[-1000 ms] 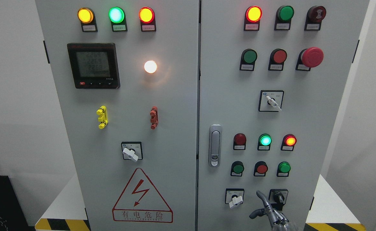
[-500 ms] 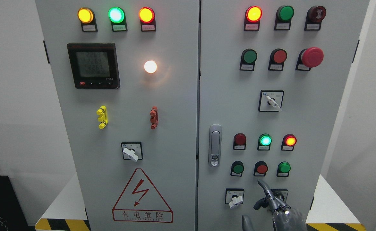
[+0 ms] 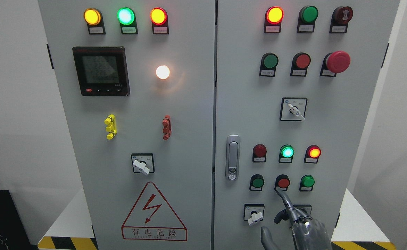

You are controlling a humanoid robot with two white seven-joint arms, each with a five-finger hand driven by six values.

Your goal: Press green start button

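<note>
On the grey cabinet's right door (image 3: pixel 245 114), the lowest button row holds a dark green button (image 3: pixel 257 182), a red button (image 3: pixel 283 182) and a brighter green button (image 3: pixel 307 181). My right hand (image 3: pixel 295 224) rises from the bottom edge with its index finger (image 3: pixel 282 198) stretched out and the other fingers curled, holding nothing. The fingertip sits just below the red button's left edge, between the two green ones. Whether it touches the panel I cannot tell. Another green button (image 3: pixel 270 61) sits higher up. The left arm is out of view.
A lit green lamp (image 3: pixel 287 151) glows above the button row, between a dark red lamp and a lit red one. A white selector switch (image 3: pixel 255 216) is left of the hand, and another switch is partly hidden behind it. A door handle (image 3: pixel 233 157) and a red mushroom stop (image 3: pixel 337 61) stick out.
My right hand has climbed up the panel; the index fingertip went from beside the lower selector switches to just under the red button. Lamps and switches look unchanged.
</note>
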